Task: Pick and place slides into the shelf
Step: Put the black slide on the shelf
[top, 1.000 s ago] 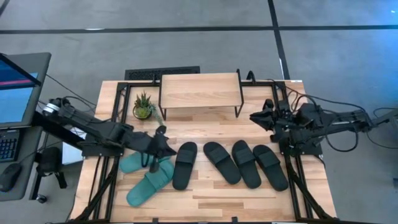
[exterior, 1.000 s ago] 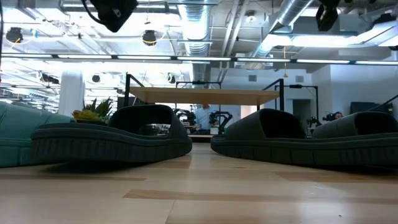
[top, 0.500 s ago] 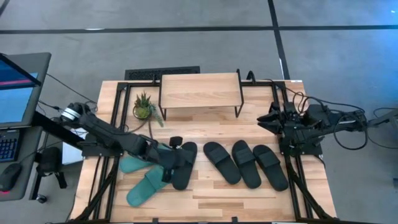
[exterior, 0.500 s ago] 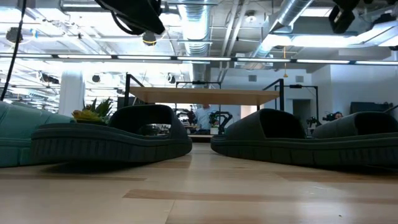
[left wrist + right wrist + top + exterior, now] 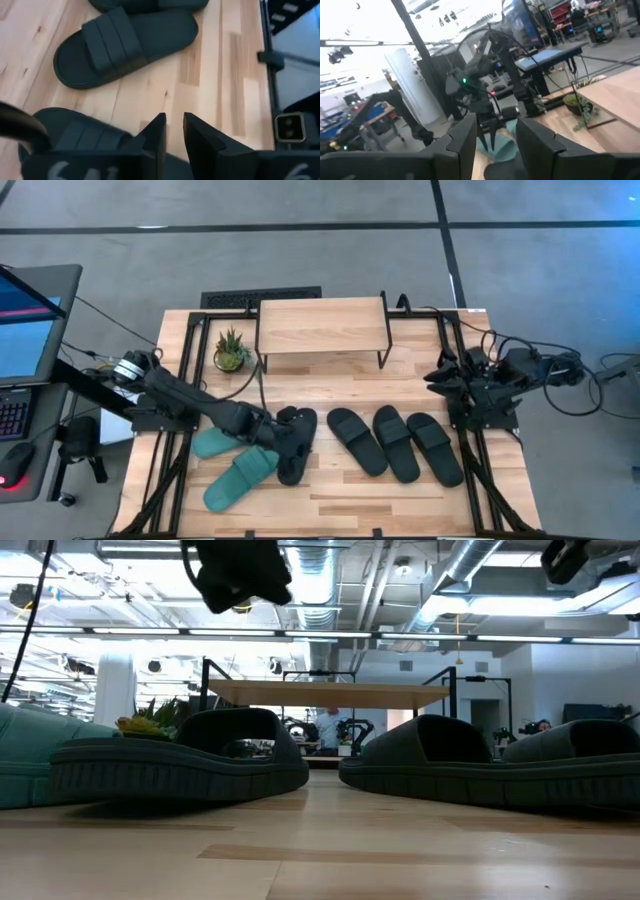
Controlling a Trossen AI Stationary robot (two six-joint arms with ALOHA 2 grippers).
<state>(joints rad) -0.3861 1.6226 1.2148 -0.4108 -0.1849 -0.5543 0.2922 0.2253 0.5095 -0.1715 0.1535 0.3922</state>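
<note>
left arm over the first black slide, nothing shelved yet

reach is the step in hand. the left gripper point(image 5: 292, 430) hangs over the leftmost black slide point(image 5: 297, 450), and in the left wrist view that slide's strap point(image 5: 82, 137) sits just below the fingertips point(image 5: 159, 131), a little to one side of them. the fingers stand a narrow slit apart with nothing between them. the slide lies flat on the table point(image 5: 340, 500), not gripped.

the next move, as i judge it, calls for wider jaws, a drop onto the strap or the sole's edge, and a firm pinch before any lift. rubber this soft may bend or swing when raised by one edge.

the right gripper point(image 5: 440, 373) waits at the table's right side, well apart from the slides; its fingers point(image 5: 465, 137) are parted and hold nothing.

the shelf point(image 5: 322, 326) stands at the far edge, its top board bare, and no slide is seen under it. all six slides are still on the table: three more black ones point(image 5: 396, 442) in a row beyond the left fingers, and two teal ones point(image 5: 238, 476) behind them, the nearer teal just beside the black slide being reached for.

a small potted plant point(image 5: 231, 350) stands just beside the shelf's left legs. a carry from the left could brush it. the teal pair crowds the wrist, so a sloppy lift could drag one along.
</note>
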